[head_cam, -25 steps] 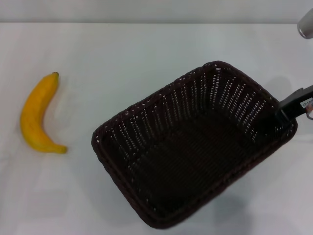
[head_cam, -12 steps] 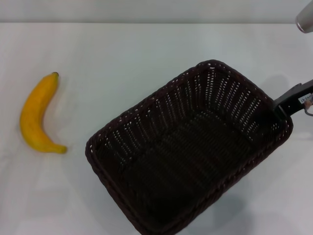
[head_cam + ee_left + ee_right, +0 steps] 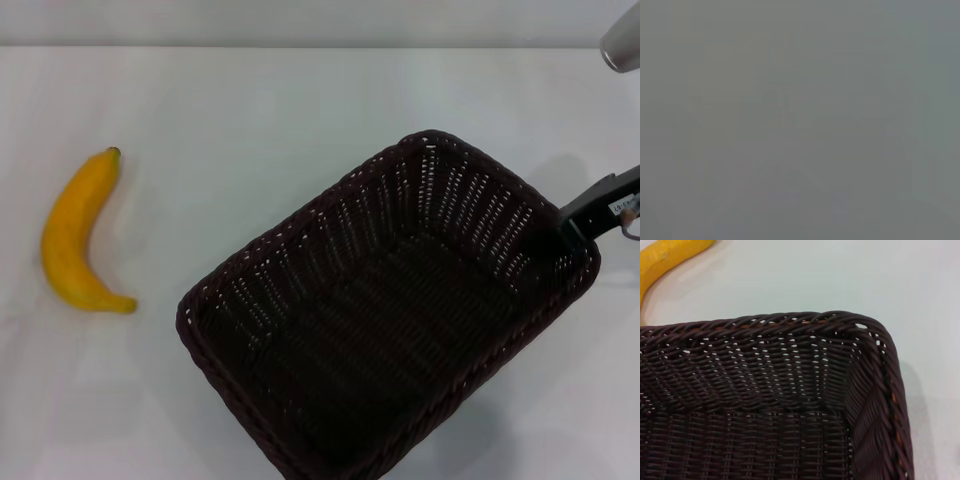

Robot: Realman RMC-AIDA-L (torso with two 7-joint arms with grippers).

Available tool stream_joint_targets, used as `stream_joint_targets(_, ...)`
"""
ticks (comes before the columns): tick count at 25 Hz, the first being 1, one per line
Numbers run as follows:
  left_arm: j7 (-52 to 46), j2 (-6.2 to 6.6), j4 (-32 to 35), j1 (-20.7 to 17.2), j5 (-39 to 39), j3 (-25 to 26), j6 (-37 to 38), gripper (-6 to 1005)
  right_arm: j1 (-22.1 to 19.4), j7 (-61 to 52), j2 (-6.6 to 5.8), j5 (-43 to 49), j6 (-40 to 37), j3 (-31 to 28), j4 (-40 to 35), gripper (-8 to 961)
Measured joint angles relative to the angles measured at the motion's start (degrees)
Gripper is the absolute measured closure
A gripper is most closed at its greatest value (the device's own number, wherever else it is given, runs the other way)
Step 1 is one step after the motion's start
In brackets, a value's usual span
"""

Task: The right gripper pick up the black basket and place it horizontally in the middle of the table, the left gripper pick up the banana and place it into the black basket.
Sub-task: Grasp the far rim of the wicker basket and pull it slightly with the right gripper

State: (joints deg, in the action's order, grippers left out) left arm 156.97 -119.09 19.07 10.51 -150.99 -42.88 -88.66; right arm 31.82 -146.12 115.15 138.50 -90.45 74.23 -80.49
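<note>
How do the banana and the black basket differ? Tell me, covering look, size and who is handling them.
The banana is smooth, solid yellow; the black basket is dark open-weave wicker. The banana is small and curved; the basket is far larger and rectangular. The banana lies alone to the robot's left, untouched; the basket has the right gripper at its right rim, and sits skewed. Both are on the white table.

The basket [image 3: 390,310] is cut off at the head view's lower edge. The right claw [image 3: 575,222] tips are hidden behind its rim.
</note>
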Motion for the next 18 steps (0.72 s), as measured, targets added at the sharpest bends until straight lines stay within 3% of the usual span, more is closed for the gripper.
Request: stream_joint_targets(18, 0.0, 0.0, 0.0, 0.0, 0.0, -0.5, 0.0, 164, -0.5, -2.7, 0.24, -1.5, 2.0, -0.2, -0.9, 792)
